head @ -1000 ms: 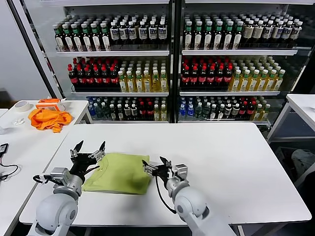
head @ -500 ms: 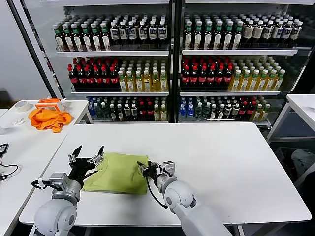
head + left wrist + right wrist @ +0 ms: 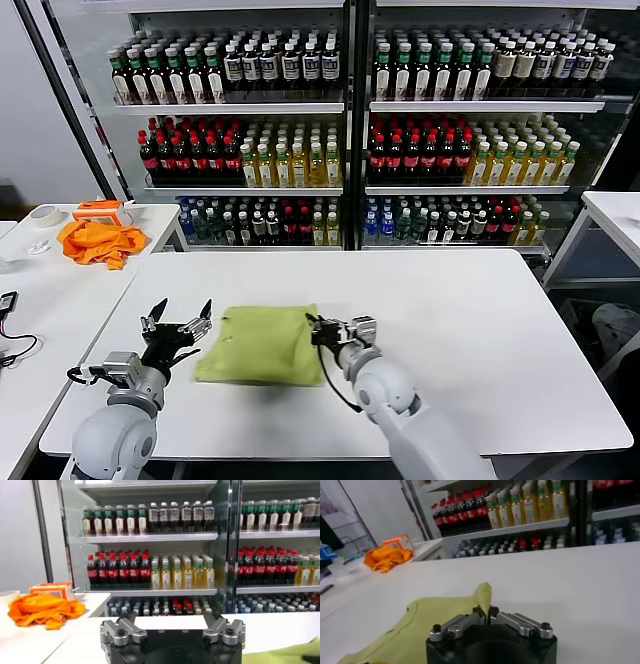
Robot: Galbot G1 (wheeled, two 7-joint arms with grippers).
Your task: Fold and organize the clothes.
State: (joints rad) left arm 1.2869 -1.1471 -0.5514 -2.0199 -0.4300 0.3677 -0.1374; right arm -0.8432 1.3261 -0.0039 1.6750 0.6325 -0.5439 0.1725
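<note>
At the near edge of the white counter point(image 3: 480, 330), the two grippers sit on either side of the shirt point(image 3: 262, 345). The right gripper point(image 3: 322, 330) is at the shirt's right edge, near the far right corner. Its jaws are closed and pinch a bit of the green cloth, which sticks up in a small peak between them in the right wrist view. So this arm is the one touching the shirt.

The left gripper point(image 3: 178, 327) is just beside the shirt's left edge, apart from it. Its jaws are spread wide open and hold nothing. The shirt lies to its right.

The shirt is a flat, folded, almost square shape, lying on the counter between the two grippers. I think any next tug or tidy has to come from the right side, since only that arm has hold of the cloth.

Farther off, on another table, lies an orange cloth point(image 3: 98, 242). Behind everything stand shelves of bottles point(image 3: 340, 140).
</note>
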